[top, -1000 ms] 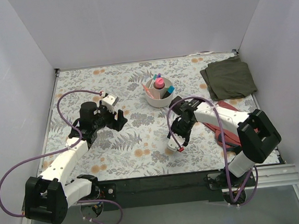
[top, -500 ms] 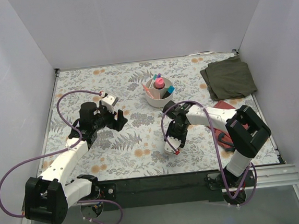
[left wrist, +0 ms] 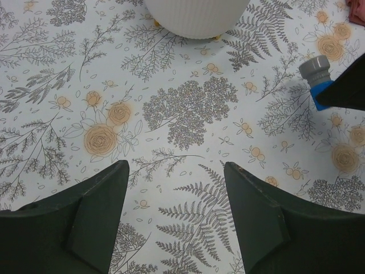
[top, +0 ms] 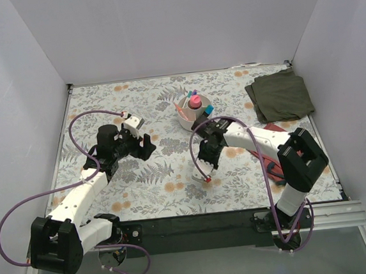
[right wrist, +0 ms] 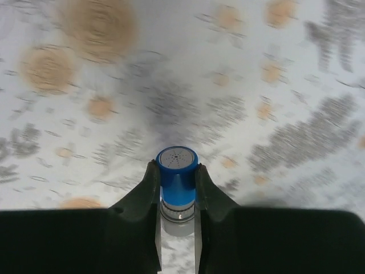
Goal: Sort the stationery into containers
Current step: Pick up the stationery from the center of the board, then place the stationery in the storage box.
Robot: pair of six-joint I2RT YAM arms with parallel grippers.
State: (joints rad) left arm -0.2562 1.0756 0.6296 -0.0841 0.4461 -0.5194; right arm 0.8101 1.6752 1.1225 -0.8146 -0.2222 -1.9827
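The off-white ribbed cup (top: 193,119) stands at the middle back of the floral mat and holds several pens and a fat pink marker (top: 195,102). Its base shows at the top of the left wrist view (left wrist: 197,17). My right gripper (right wrist: 177,169) is shut on a short grey stub with a blue cap (right wrist: 177,171) and holds it above the mat. In the top view that gripper (top: 204,150) is just in front of the cup. The stub also shows in the left wrist view (left wrist: 317,76). My left gripper (top: 147,146) is open and empty, left of the cup, its fingers (left wrist: 97,217) wide apart over the mat.
A folded dark green cloth (top: 280,95) lies at the back right. A red object (top: 272,162) lies under my right arm near the right edge. White walls enclose the mat on three sides.
My right gripper has moved left and back towards the cup with the stub in it. The left arm has not moved.
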